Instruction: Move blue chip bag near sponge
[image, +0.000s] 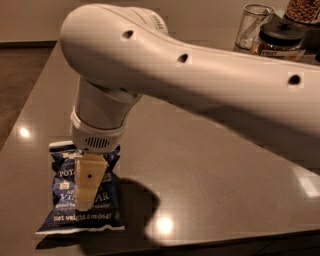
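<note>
The blue chip bag (107, 212) lies flat on the dark table (210, 170) at the front left, its white lettering facing up. My gripper (86, 200) hangs down at a slant from the big white arm (165, 60) and sits right over the middle of the bag, at or just above its surface. The sponge is hidden behind the arm.
A clear glass (252, 25), a dark-lidded jar (281, 37) and a jar of nuts (303, 10) stand at the back right. The table's front edge (225, 240) runs close below the bag. The arm blocks the view of the table's far left part.
</note>
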